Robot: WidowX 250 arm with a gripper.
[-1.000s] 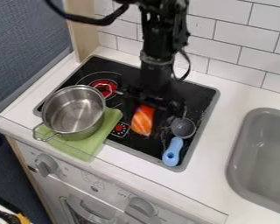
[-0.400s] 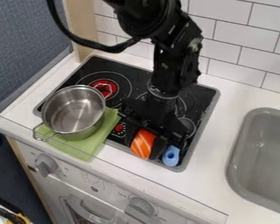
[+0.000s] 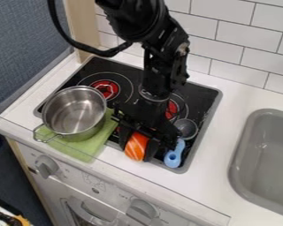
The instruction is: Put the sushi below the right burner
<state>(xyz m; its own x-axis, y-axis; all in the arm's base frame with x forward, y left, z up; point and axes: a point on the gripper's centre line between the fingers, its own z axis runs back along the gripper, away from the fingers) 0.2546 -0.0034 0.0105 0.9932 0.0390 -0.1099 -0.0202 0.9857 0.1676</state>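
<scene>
Camera view, from where I stand, left to right. A steel pot [image 3: 74, 110] sits upright on a green cloth [image 3: 79, 148], which lies partly over the left side of the black stovetop [image 3: 117, 68] and partly on the white tabletop [image 3: 235, 145]. Behind the pot, the left burner [image 3: 105, 89] shows red. Next, the pincer [image 3: 138, 149] points downward with its fingers clamped on the orange-and-white sushi [image 3: 135, 145], one at either side, at the stovetop's front rim. Behind the pincer, the right burner [image 3: 173, 109] is partly hidden, its red centre visible. Just right of the pincer lies a spoon [image 3: 174, 155], grey bowl rearward, blue handle forward. Far right: a grey sink [image 3: 268, 154].
</scene>
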